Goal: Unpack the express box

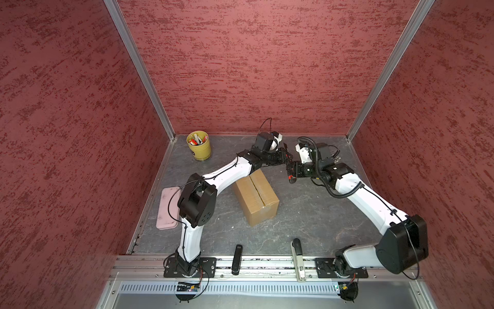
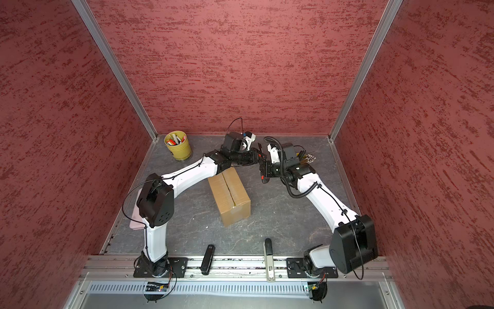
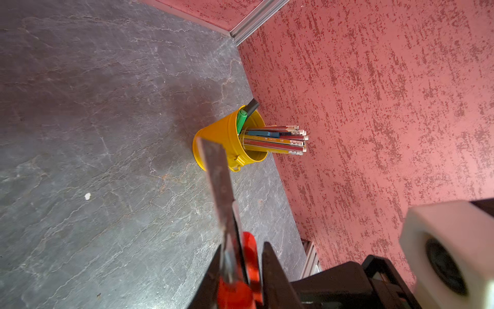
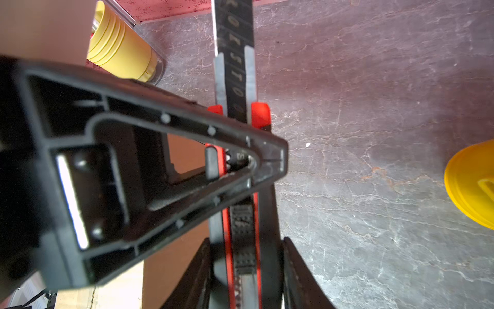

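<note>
Express box [image 1: 255, 199] sits taped, uncut; at its one o'clock my left hand [image 3: 244, 256] and right hand [image 4: 246, 246] both clamp the utility knife [image 4: 235, 80].

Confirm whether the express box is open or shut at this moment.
Shut. In both top views the express box has its top flaps lying flat, meeting along the centre seam; none is lifted.

1 express box [image 1: 255, 198]. 2 yellow pen cups: corner cup [image 1: 200, 145] at far-left corner, pencil cup [image 3: 227, 139] on right side. 1 pink case [image 1: 167, 208]. 1 box cutter [image 4: 235, 80]. 2 hand tools at near edge: black tool [image 1: 237, 258], grey tool [image 1: 298, 263].
</note>
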Robot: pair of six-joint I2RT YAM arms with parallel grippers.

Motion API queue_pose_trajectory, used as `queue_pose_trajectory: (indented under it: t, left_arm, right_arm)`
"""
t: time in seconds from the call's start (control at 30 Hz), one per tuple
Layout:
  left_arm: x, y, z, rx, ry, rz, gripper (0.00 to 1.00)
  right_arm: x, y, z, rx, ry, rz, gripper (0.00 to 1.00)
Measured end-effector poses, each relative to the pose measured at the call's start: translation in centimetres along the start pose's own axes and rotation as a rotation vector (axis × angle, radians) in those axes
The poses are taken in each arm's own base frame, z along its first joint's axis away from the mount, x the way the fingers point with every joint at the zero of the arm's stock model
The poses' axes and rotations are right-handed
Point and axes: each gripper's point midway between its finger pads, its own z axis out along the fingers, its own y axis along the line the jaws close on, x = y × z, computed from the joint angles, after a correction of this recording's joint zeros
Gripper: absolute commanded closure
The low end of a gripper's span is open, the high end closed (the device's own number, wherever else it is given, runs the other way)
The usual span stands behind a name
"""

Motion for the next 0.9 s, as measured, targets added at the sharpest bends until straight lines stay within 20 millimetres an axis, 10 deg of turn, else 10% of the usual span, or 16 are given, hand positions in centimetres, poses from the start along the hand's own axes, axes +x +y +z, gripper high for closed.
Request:
queue_pose_trajectory:
  t: [0.33, 0.9]
  left_arm:
    - [-0.2, -0.5, 0.0, 0.023, -0.006, 0.006, 0.96]
    - [0.3, 1.6, -0.8, 0.039, -0.034, -0.014, 1.00]
  right_arm:
    - [0.0, 0.1, 0.2, -0.011, -0.006, 0.006, 0.91]
    - [0.9, 0.6, 1.5, -0.078, -0.026, 0.068, 0.55]
